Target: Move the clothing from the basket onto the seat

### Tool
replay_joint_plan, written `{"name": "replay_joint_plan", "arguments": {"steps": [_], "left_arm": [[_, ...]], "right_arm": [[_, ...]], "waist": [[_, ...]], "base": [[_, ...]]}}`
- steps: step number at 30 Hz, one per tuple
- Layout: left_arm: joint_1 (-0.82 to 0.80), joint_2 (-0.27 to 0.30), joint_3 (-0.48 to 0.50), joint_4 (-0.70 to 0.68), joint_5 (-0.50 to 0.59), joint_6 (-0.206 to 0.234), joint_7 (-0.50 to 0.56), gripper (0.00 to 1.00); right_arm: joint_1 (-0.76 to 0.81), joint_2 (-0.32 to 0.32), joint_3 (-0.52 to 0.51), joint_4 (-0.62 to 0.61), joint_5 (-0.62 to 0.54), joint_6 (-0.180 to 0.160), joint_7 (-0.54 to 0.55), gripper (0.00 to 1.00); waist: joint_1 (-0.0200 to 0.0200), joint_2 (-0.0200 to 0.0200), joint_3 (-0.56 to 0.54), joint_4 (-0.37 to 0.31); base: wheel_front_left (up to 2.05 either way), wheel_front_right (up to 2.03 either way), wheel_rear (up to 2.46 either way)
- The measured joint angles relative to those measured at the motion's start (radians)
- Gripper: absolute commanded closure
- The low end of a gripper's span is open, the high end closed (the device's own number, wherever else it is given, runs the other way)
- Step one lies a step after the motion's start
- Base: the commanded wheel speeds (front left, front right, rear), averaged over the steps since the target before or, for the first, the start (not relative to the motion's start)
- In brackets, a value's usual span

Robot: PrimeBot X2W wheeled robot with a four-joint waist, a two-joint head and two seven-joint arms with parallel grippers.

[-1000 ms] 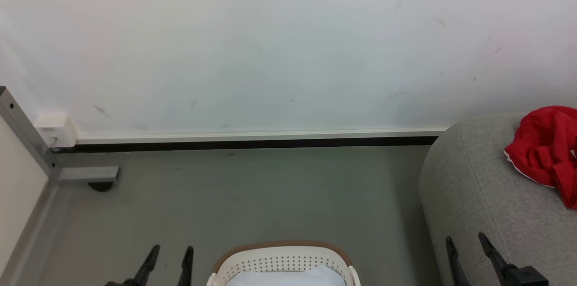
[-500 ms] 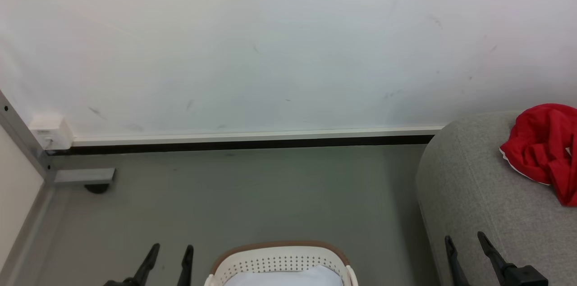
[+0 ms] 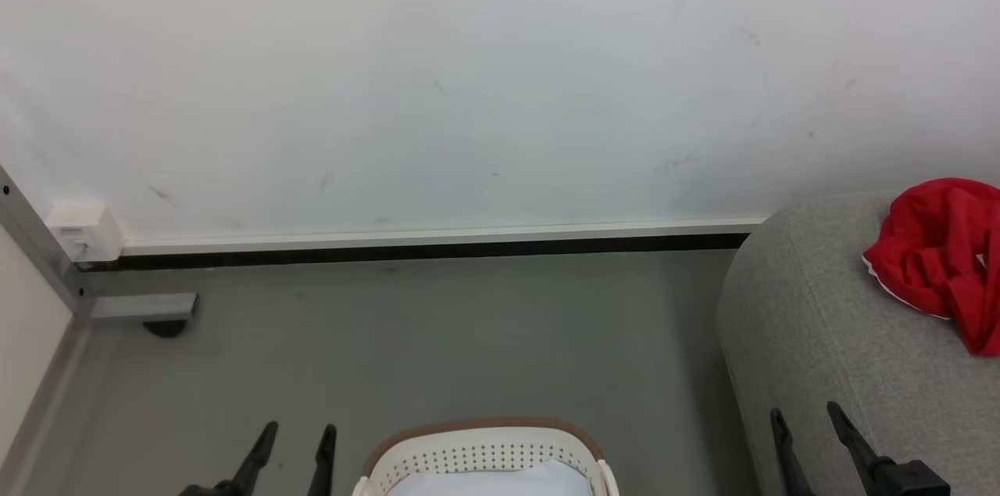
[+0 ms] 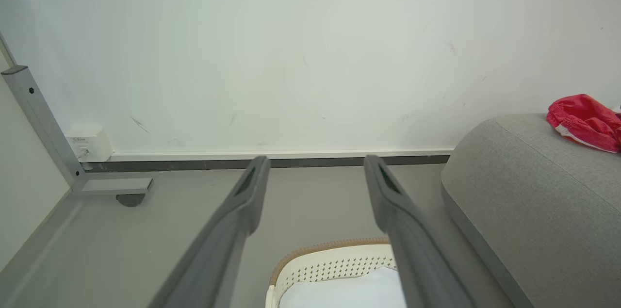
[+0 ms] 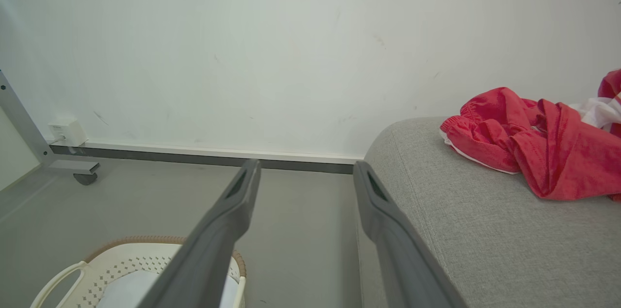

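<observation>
Red clothing (image 3: 937, 254) with white trim lies crumpled on the grey seat (image 3: 820, 340) at the right; it also appears as clothing (image 5: 529, 145) on the seat (image 5: 475, 235) and as clothing (image 4: 584, 121) on the seat (image 4: 533, 201). The cream basket (image 3: 484, 453) with a brown rim stands on the floor at the bottom centre, with a pale lining inside; the basket (image 4: 330, 264) and basket (image 5: 121, 259) show the same. My left gripper (image 3: 301, 437) is open left of the basket. My right gripper (image 3: 808, 418) is open over the seat's front corner. Both are empty.
A white wall with a dark skirting strip (image 3: 422, 250) runs behind the grey floor (image 3: 437, 332). A metal frame leg with a castor (image 3: 160, 320) and a small white socket box (image 3: 82, 230) sit at the far left.
The whole head view has drifted slightly left, so the camera moved. Both grippers keep their places and stay open. The clothing on the seat has not moved.
</observation>
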Motion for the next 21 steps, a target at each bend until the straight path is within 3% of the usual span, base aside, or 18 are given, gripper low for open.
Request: {"name": "replay_joint_plan", "arguments": {"steps": [2, 3, 9, 21], "left_arm": [[-0.001, 0.001, -0.001, 0.0, -0.002, 0.0, 0.0, 0.0], [-0.001, 0.004, -0.006, 0.001, -0.008, -0.001, 0.0, 1.0], [0.02, -0.015, -0.014, 0.043, -0.021, -0.002, 0.004, 1.0], [0.008, -0.021, 0.012, 0.044, -0.242, -0.002, 0.062, 1.0]], "right_arm": [[0.0, 0.0, 0.001, 0.0, 0.0, 0.0, 0.0, 0.0], [0.0, 0.0, 0.001, 0.0, 0.0, 0.0, 0.0, 1.0], [0.023, 0.007, 0.0, 0.042, 0.005, 0.0, 0.009, 1.0], [0.02, 0.008, -0.023, 0.013, 0.241, 0.0, 0.067, 1.0]], "waist": [[0.0, 0.0, 0.0, -0.001], [0.0, 0.0, 0.0, -0.002], [0.0, 0.0, 0.001, -0.003], [0.0, 0.0, 0.006, -0.006]], "base": [[0.0, 0.0, 0.0], [0.0, 0.0, 0.0], [0.0, 0.0, 0.0], [0.0, 0.0, 0.0]]}}
